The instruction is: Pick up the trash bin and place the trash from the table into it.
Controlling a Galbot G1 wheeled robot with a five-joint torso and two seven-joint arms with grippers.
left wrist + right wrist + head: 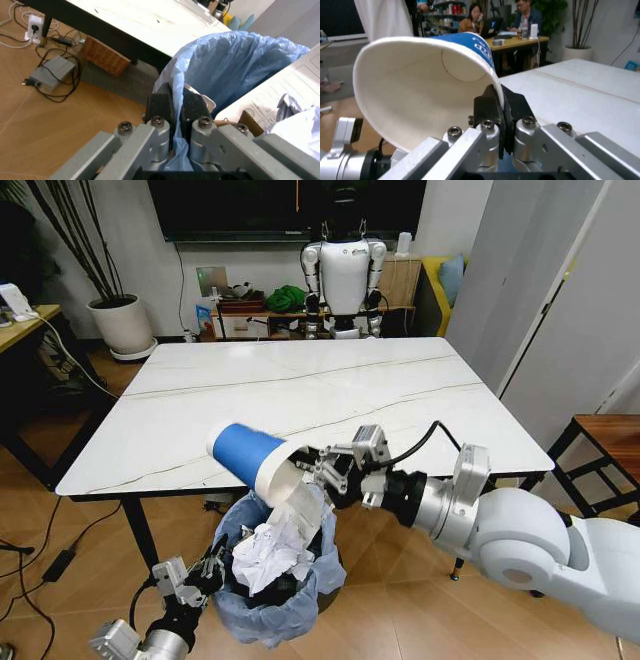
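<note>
Your trash bin point(275, 585) sits below the surface's point(300, 395) near edge, stuffed with crumpled paper point(270, 552) and printed sheets point(272, 95). Left gripper point(177, 107) jaws clamp its blue liner; right gripper point(322, 472) jaws pinch the paper cup's point(258, 460) rim above it.

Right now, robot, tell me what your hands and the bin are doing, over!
Left gripper shut on bin rim, beside the table. Right gripper shut on cup, tipped over bin. Bin stuffed with paper.
</note>
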